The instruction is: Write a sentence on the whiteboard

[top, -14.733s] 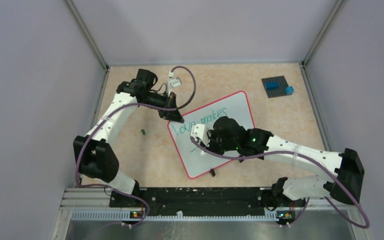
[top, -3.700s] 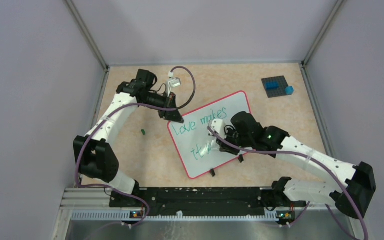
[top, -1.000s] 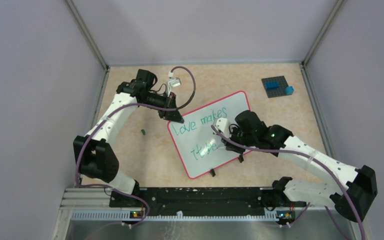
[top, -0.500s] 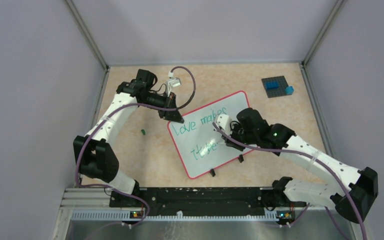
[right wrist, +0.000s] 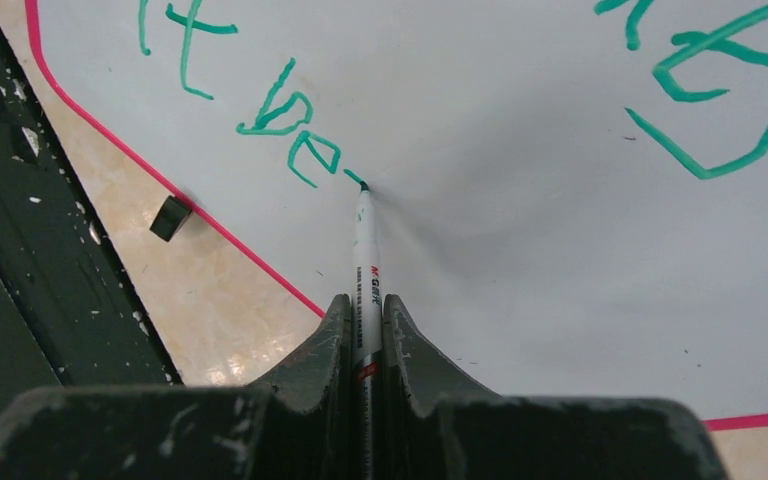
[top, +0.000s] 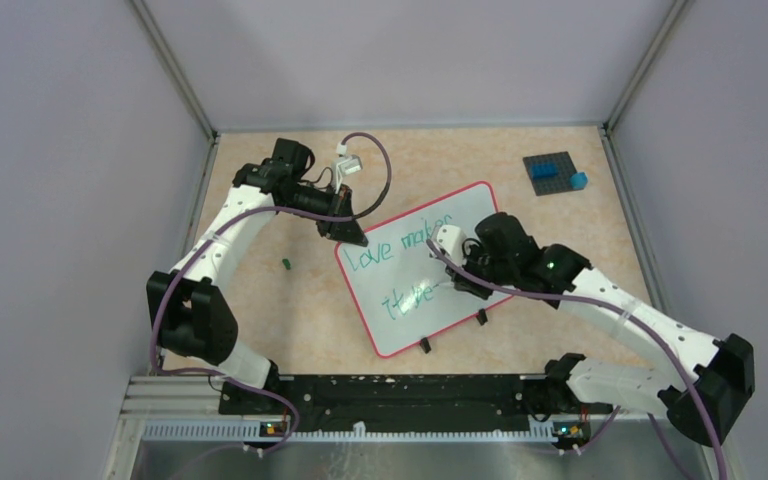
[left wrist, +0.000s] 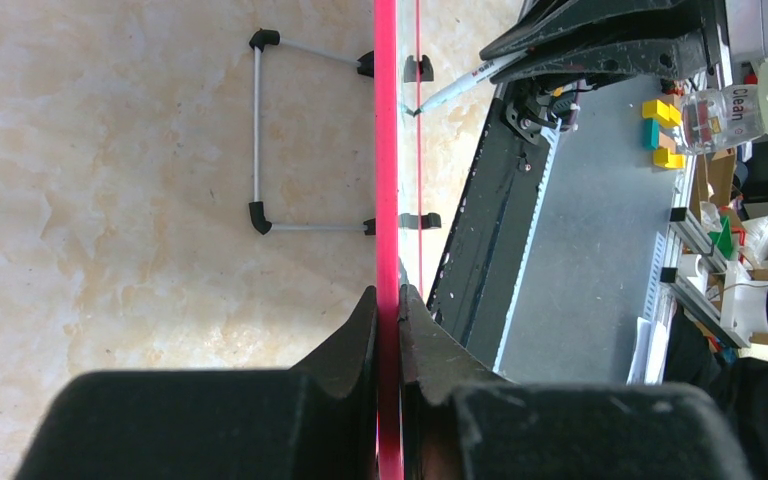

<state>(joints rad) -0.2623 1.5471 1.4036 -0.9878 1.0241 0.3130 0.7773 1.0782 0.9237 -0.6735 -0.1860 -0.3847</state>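
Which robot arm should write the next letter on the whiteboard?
Right. The right gripper holds the marker, tip touching the whiteboard just after the last green letters. The left gripper is clamped on the board's red frame, with no pen.

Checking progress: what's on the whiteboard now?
Green writing, "Love makes" plus a started second line, and the marker tip touching the whiteboard. The right arm hides part of it.

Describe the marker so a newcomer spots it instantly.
Find the red-framed whiteboard set askew in the middle of the table. At the end of its lower line of green writing, the right gripper pinches a slim marker, tip touching the board. It is the only pen there: white barrel, green tip.
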